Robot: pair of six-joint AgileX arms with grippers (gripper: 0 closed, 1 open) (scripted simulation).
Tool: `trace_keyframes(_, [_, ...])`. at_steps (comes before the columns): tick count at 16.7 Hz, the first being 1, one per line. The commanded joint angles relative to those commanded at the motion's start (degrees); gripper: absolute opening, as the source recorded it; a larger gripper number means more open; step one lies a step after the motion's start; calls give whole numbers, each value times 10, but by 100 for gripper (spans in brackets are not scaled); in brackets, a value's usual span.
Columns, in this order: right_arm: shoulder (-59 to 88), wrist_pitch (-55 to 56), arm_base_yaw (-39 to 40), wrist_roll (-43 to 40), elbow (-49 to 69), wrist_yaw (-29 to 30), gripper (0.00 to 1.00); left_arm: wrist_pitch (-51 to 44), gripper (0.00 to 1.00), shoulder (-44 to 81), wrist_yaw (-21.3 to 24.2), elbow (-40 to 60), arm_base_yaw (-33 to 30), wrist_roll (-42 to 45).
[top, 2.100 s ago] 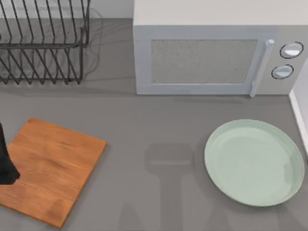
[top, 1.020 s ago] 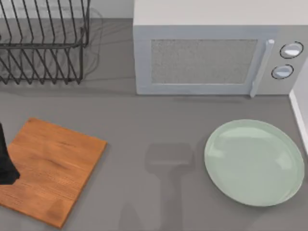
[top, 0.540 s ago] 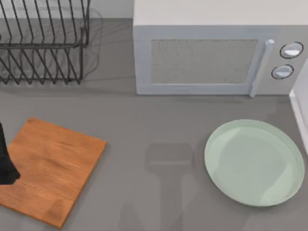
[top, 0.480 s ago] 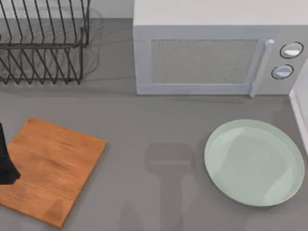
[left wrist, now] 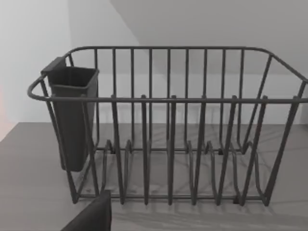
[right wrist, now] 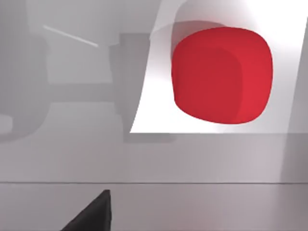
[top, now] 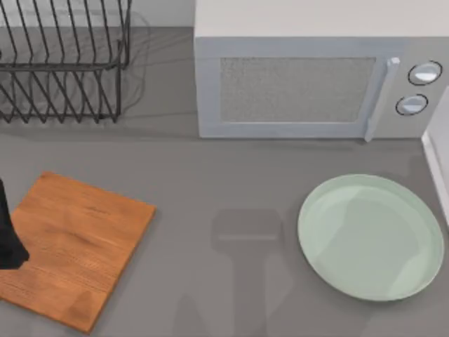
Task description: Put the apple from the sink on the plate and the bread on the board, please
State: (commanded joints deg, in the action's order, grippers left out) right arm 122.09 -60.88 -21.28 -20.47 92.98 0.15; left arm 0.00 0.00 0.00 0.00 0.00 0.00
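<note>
A: What's on the left?
B: Left arm [top: 8, 239] is a black shape at the top view's 9 o'clock edge, overlapping the left end of the board [top: 77, 249]. Can't tell how its fingers stand. Board lies flat at about 8 o'clock, nothing on it. The left wrist camera faces the wire dish rack [left wrist: 168, 130], which has a dark cup holder [left wrist: 72, 115] hung on one end; a dark bit of gripper body sits at the frame edge.

A: Middle and right?
B: Microwave [top: 316, 77] at 12 to 1 o'clock, door shut. Plate [top: 372, 239] at 4 o'clock, bare.

A: Apple?
B: The right wrist view has the apple [right wrist: 222, 74] on a pale, glossy surface, gripper apart from it. Can't tell finger opening there either. Bread not located.
</note>
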Motion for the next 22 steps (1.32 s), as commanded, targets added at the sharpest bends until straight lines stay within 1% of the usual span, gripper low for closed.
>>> trace_keyframes(3, [29,41,-1,0,-18,0,100,0,100,0,0,0,0,0])
trace_keyframes(8, [114,202,-2,1,-73,1,100,0,100,0,0,0,0,0])
trace_keyframes(10, [144,247,-2,2,-94,1,100,0,100,0,0,0,0,0])
trace_keyframes(12, [161,267,-2,2,-106,2,100,0,100,0,0,0,0,0])
trace_keyframes(16, [162,268,-2,2,-106,2,100,0,100,0,0,0,0,0])
trace_keyframes(22, [162,268,-2,2,-106,2,55,0,100,0,0,0,0,0])
